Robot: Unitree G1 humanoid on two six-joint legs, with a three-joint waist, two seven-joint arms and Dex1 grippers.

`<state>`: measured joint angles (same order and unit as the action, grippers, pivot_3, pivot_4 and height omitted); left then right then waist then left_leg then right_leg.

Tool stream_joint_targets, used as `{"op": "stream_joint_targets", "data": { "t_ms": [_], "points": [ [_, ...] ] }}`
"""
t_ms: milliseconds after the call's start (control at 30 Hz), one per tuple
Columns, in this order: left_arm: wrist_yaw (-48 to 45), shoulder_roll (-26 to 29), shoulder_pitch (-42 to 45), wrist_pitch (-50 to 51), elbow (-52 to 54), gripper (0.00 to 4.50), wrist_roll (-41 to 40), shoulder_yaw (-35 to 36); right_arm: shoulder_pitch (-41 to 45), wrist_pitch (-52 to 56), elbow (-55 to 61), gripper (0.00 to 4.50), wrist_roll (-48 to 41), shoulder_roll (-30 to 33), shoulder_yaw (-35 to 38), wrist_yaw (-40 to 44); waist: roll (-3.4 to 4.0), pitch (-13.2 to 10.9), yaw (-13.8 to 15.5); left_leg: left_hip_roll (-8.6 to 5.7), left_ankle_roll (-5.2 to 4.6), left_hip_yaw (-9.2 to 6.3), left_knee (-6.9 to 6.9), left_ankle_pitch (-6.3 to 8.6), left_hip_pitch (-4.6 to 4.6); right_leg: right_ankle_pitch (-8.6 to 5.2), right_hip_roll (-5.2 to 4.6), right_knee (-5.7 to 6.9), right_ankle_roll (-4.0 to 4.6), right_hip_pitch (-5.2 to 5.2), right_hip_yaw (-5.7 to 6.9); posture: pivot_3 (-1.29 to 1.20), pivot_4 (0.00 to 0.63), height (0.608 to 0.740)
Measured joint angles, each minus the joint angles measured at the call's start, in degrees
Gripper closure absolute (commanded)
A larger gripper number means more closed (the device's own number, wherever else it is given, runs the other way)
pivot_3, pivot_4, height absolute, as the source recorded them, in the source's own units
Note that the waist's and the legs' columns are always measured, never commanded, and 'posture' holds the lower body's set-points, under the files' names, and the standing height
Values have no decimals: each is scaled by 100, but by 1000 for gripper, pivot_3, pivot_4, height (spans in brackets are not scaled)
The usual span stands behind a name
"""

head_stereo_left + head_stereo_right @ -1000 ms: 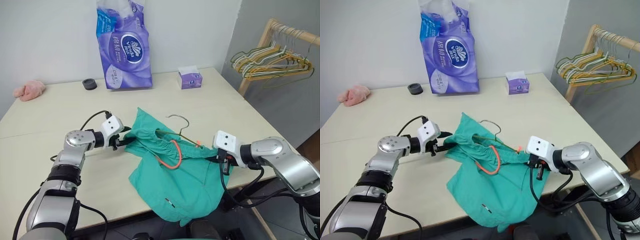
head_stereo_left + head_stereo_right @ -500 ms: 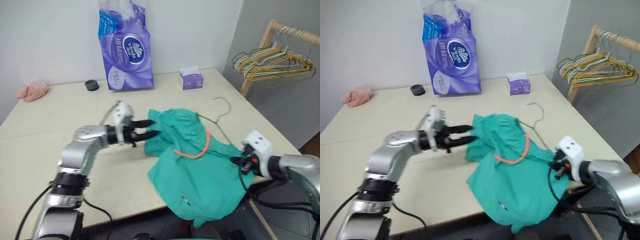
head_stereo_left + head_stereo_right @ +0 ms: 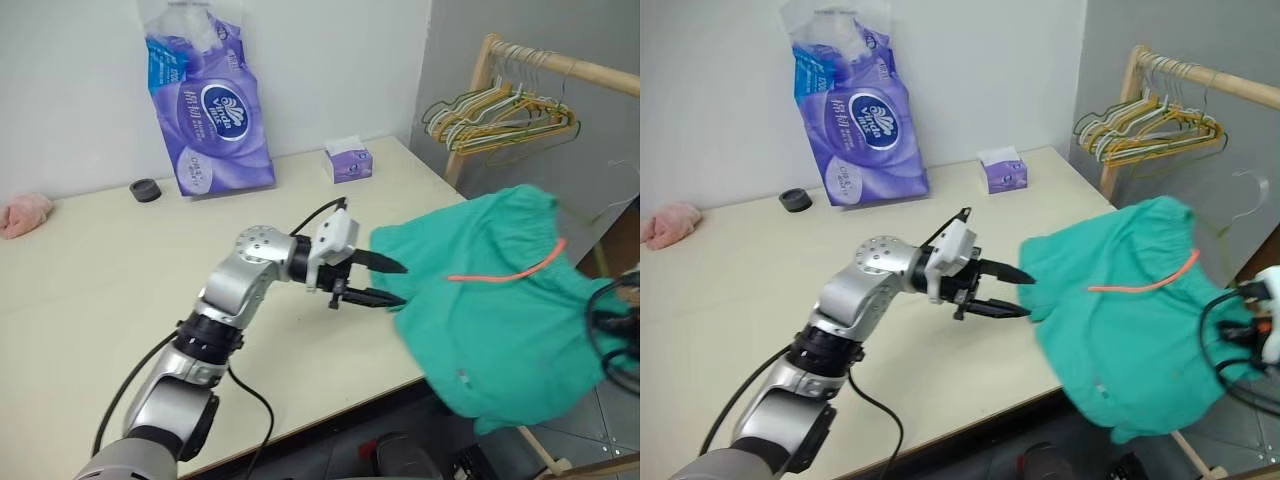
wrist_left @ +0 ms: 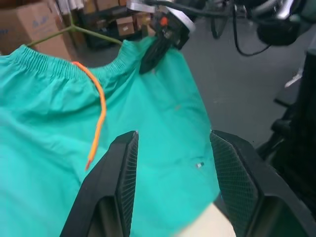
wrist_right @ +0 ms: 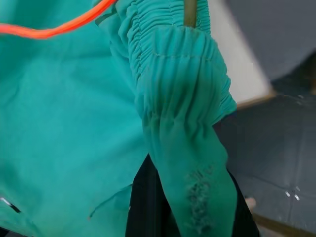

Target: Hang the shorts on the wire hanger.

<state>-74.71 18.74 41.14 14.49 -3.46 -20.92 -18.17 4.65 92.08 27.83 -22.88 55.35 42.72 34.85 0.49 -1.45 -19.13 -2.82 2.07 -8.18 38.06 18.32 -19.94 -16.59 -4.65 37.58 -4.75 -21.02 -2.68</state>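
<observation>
While right fingers (image 4: 150, 54) stay out of plain sight, pinched tight on bunched waistband of shorts (image 3: 500, 300), garment hangs past worktop (image 3: 120, 290) edge on wire hanger (image 3: 1245, 190). Left fingers (image 3: 385, 283) spread half open, empty, just beside fabric.

The table (image 3: 120, 290) lies bare across its middle. At eleven o'clock stands the tissue pack (image 3: 205, 120); at one o'clock, the tissue box (image 3: 348, 162). The shorts (image 3: 490, 300) block three o'clock, past the table's edge.
</observation>
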Motion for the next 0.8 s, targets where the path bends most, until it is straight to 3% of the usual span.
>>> {"op": "stream_joint_targets", "data": {
  "t_ms": [200,500,800],
  "points": [
    [51,-437,176,-554,-88,2083,358,-260,1589,-1,-1582,4500,99,1061,-259,-567,27,-23,-310,11,-34,50,-4,18,15,-19,-18,-42,-28,47,11,-511,47,740],
    [204,-776,433,-880,-331,2083,618,-292,3500,-188,-4194,4500,389,1663,-1937,-894,81,-102,-443,-52,-70,62,2,40,40,-47,-83,-63,-93,94,0,-493,71,740],
    [396,-1118,549,-976,-391,2083,700,-303,4667,-803,-6250,4500,796,1893,-3244,-756,92,-175,-465,-57,-73,74,1,41,42,-53,-89,-65,-110,107,-7,-463,78,740]
  ]
}}
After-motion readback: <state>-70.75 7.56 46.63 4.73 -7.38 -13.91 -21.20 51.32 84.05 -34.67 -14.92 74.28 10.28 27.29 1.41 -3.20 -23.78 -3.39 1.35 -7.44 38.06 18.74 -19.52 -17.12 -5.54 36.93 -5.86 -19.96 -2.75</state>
